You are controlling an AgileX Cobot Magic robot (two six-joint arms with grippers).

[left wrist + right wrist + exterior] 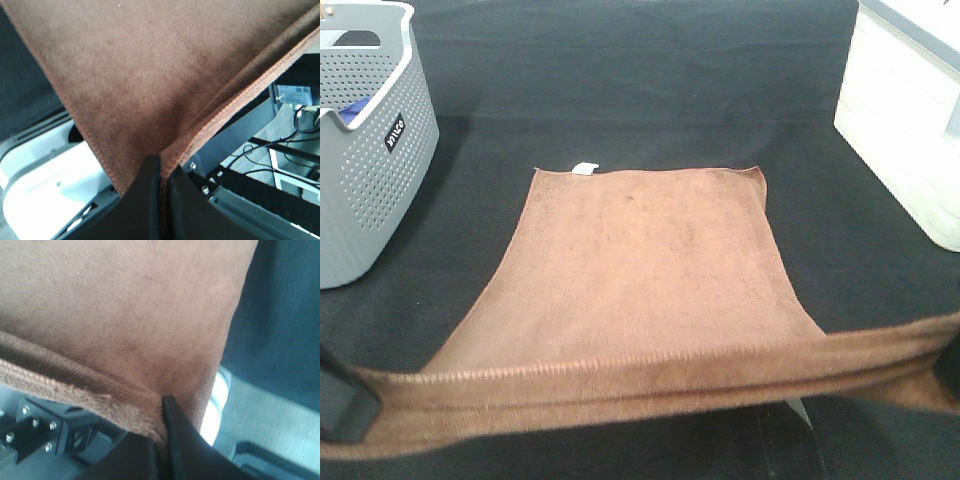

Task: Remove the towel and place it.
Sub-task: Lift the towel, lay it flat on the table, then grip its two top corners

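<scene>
Towel (650, 260) spread mid counter (620, 70), far edge flat, near edge raised taut because left gripper (161, 167) and right gripper (161, 407) each pinch a near corner, likely for laying it flat.

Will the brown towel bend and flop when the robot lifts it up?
Probably floppy: the towel drapes from its lifted edge down onto the table. Likely light too, since the fingers hold it by just a pinched corner.
</scene>
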